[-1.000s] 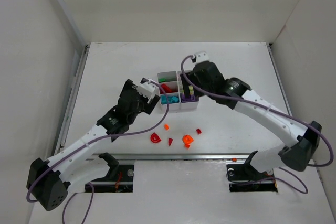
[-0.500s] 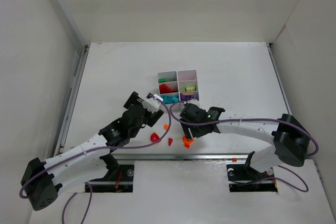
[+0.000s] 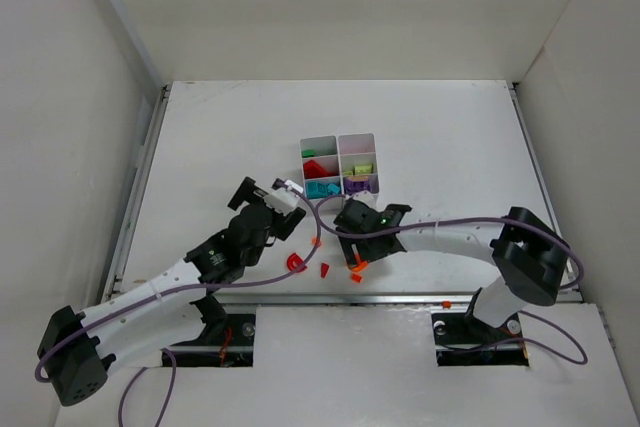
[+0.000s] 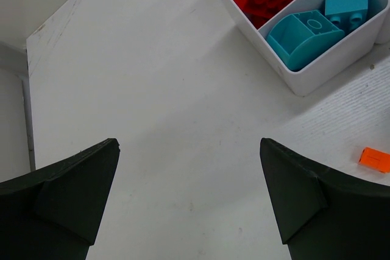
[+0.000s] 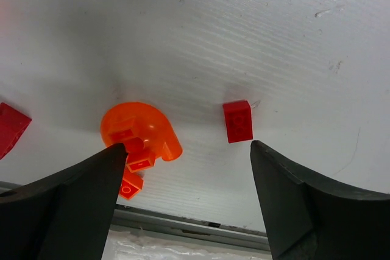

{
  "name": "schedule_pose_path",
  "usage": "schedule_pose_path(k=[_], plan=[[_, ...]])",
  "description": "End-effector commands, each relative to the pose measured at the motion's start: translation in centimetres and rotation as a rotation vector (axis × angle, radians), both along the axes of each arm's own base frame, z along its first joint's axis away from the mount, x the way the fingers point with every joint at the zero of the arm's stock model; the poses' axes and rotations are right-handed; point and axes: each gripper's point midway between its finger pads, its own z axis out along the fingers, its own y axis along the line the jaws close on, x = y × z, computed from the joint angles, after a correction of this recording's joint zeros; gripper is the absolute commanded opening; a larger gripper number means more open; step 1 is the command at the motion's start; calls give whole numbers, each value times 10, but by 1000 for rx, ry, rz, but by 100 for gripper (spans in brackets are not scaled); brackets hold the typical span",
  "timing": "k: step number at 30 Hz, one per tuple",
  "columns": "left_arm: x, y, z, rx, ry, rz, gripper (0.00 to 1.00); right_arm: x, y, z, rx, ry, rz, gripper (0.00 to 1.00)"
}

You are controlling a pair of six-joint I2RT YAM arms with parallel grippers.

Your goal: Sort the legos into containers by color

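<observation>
Right gripper [image 5: 187, 145], jaws apart and empty, stands over the small red brick [image 5: 237, 121], long axis top-to-bottom in frame, with the orange curved piece [image 5: 139, 127] beside the frame-left finger.

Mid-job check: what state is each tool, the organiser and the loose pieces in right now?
Left tool: open, empty, above bare table.
Right tool: open, empty, low over the table.
Organiser: open-topped, holds bricks.
Teal bricks: sorted, in one compartment.
Orange curved piece: loose on the table.
Small red brick: loose on the table, apart from the orange curved piece.
</observation>
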Motion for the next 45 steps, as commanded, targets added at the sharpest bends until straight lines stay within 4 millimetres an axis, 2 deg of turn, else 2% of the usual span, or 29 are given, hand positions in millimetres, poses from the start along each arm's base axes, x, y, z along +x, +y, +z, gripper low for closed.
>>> schedule_pose_path(k=[1,5,10,13,17,18,22,23,24,26,27,31,33,34,35,36,38,39,40,42,45], plan=[[2,2,10,-35,-47,27,100,16,3,8,-28,-57,-33,89],[2,4,11,-33,-50,36,100,23,-6,8,-93,-86,-49,93],[3,4,11,-25,-52,33,100,24,-4,8,-86,-90,-49,94],[3,4,11,-25,-52,33,100,28,12,25,15,-117,-33,94],[2,5,13,-32,-58,33,100,29,21,64,154,-183,-5,94],[4,3,19,-37,-71,31,100,30,19,70,171,-187,-5,94],[1,-1,19,-38,-71,12,100,42,11,84,276,-159,-44,93],[1,0,15,-31,-65,12,100,49,9,88,328,-132,-53,91],[0,-2,14,-44,-60,7,100,64,16,110,392,-173,-46,91],[-1,-6,11,-72,-42,7,100,85,16,134,430,-213,-24,91],[0,-8,16,-96,-46,12,100,113,10,166,470,-283,-55,91],[6,-6,20,-148,-31,51,100,163,-13,190,428,-383,-55,96],[12,5,16,-175,-25,130,100,172,-28,186,407,-439,-76,100],[15,6,16,-202,-13,155,100,177,-41,172,418,-449,-103,100],[15,1,9,-248,35,159,100,173,-46,179,449,-477,-101,100],[19,6,1,-262,64,186,100,169,-48,177,453,-484,-100,100],[29,2,1,-352,106,202,100,153,-60,167,406,-507,-114,100],[29,-5,-1,-373,120,184,100,143,-57,165,416,-500,-102,100],[34,-2,-1,-395,122,195,100,137,-59,161,400,-508,-119,100],[41,-9,6,-443,113,152,100,114,-52,141,394,-450,-122,100],[49,-4,11,-464,109,157,100,92,-43,112,362,-377,-101,100]])
